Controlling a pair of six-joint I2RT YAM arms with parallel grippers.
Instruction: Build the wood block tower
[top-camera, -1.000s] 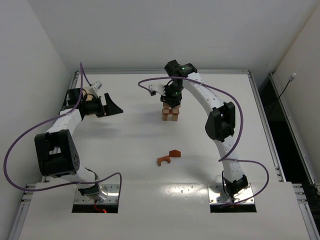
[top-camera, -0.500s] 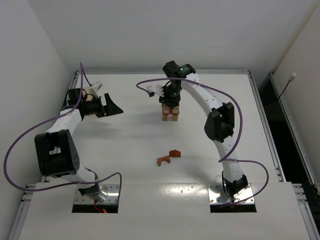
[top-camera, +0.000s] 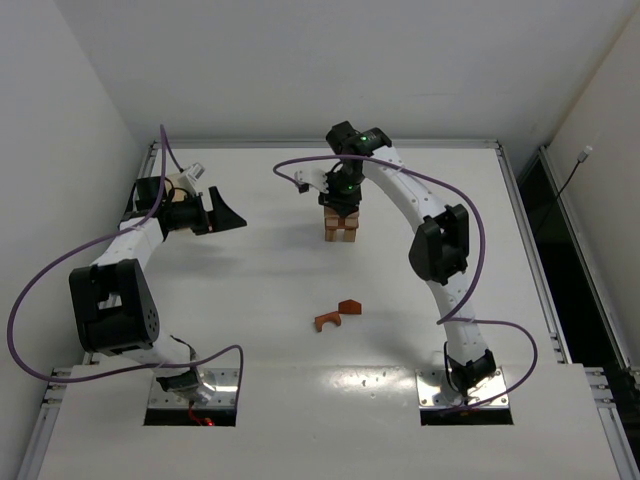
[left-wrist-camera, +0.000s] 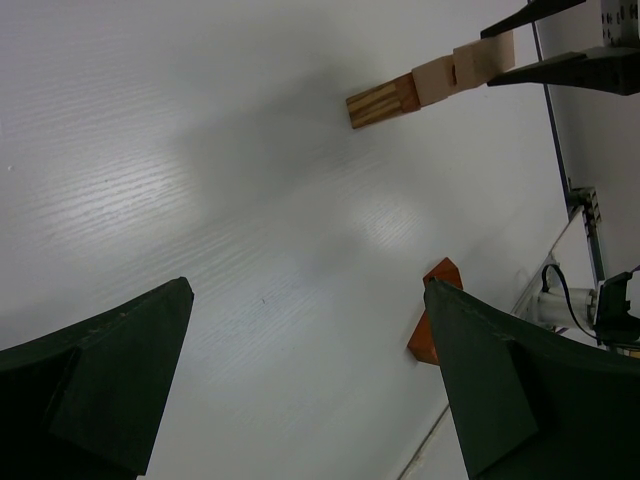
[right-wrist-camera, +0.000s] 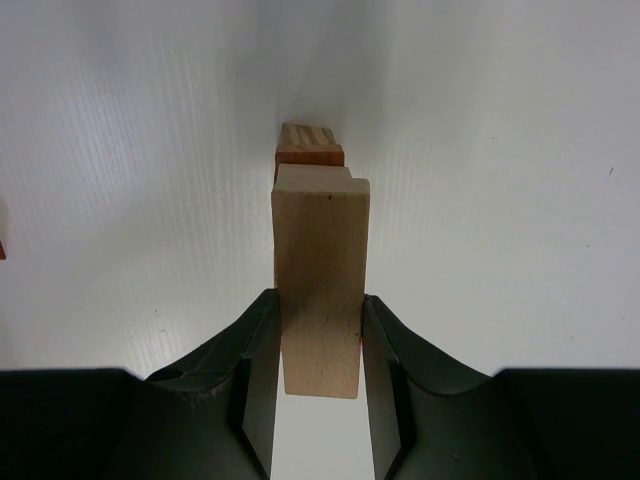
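The wood block tower (top-camera: 341, 225) stands at the far middle of the table (top-camera: 250, 300); it is a thin stack of pale and red-brown blocks. We think the blocks are light, hard and smooth; they will not bend, but they can slip, and a small bump could knock the stack over.

The top block (right-wrist-camera: 320, 280) is a pale bar at the top of the stack; the right gripper (right-wrist-camera: 318, 335) pinches it on its 2 flat long sides, with both fingers pressed against the wood. We think that is the best place to hold a block like this: on the flat sides, squeezed softly. We cannot tell if the bar sits fully on the blocks under it.

2 red-brown pieces, an arch (top-camera: 326, 321) and a wedge (top-camera: 350, 306), lie just beside each other on the table nearer to us, well apart from the tower; they are not yet on it. The left gripper (top-camera: 215, 213) is far off to the left; it is spread wide and holds nothing.
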